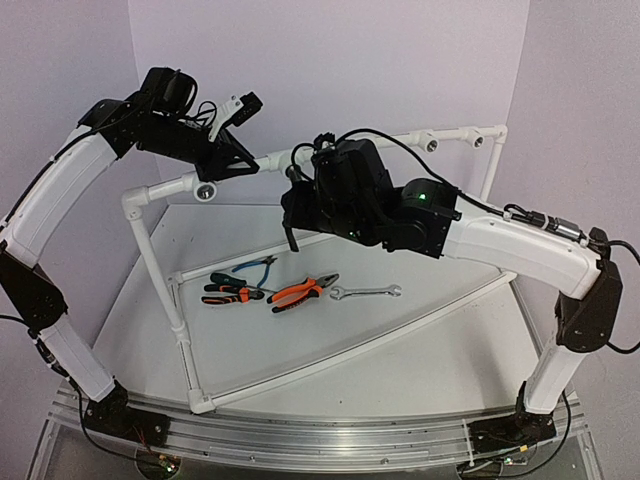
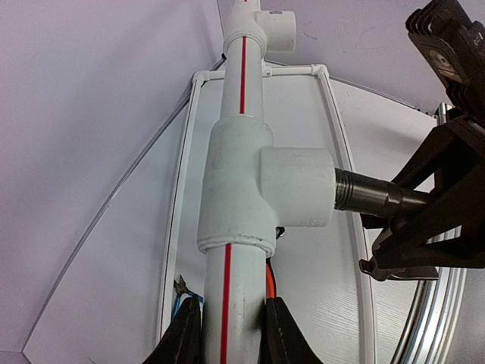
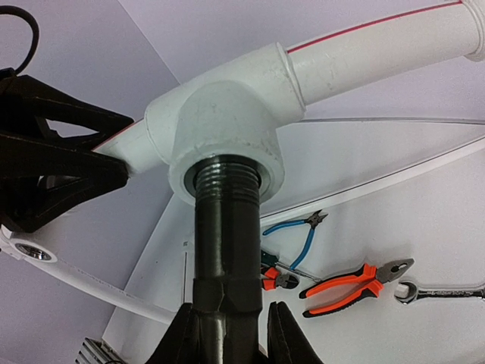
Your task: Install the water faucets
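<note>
Lilac walls, white tabletop [image 1: 420, 350] with a white plastic pipe frame [image 1: 158, 280] on it; my left gripper [image 2: 229, 326] was clenched on the red-striped white pipe [image 2: 242, 83] just beside the white tee fitting [image 3: 227, 121]. My right gripper [image 3: 227, 337] grasped the dark grey metal faucet [image 3: 226, 243], threaded end in the tee's side outlet, threads showing, so I judged it mid screw-in. Next called for turning it in straight, left bracing.

Bright even light, soft shadows, sharp
</note>
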Controlling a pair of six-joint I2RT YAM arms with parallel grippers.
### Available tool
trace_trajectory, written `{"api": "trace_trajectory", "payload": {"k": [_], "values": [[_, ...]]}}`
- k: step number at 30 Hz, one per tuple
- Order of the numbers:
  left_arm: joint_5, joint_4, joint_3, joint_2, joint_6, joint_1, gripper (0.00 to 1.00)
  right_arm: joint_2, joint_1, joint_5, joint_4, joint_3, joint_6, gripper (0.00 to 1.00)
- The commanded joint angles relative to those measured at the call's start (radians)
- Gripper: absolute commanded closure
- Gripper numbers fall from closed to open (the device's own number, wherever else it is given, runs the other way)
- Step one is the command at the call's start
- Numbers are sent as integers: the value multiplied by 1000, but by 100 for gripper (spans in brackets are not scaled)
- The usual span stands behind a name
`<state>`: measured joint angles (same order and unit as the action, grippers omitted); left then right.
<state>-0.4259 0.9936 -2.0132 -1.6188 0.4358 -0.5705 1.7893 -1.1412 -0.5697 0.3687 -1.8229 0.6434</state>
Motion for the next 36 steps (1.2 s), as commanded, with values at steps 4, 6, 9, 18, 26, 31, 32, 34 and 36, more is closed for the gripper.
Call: {"api": "trace_trajectory", "payload": {"k": [4, 6, 9, 18, 26, 31, 32, 34, 36], "values": [[-70, 19, 10, 41, -49, -43, 100, -78, 69, -110, -239, -94, -8, 100], [-70, 21, 8, 42, -47, -45, 100, -76, 69, -105, -238, -110, -10, 100], [-69, 24, 5, 44, -42, -45, 100, -73, 67, -96, -237, -138, -30, 100], [-71, 24, 7, 42, -40, -46, 100, -99, 60, -128, -234, -120, -50, 100], [-71, 26, 5, 41, -29, -46, 100, -88, 60, -121, -234, -171, -89, 100], [-73, 25, 5, 41, -29, -46, 100, -83, 60, -131, -235, -186, -113, 100], [-73, 26, 6, 40, -29, -46, 100, -81, 60, -132, -235, -185, -114, 100], [-77, 27, 7, 40, -28, -46, 100, -78, 60, -134, -235, -178, -107, 100], [-80, 25, 5, 41, -26, -46, 100, -77, 60, -140, -235, -168, -100, 100]]}}
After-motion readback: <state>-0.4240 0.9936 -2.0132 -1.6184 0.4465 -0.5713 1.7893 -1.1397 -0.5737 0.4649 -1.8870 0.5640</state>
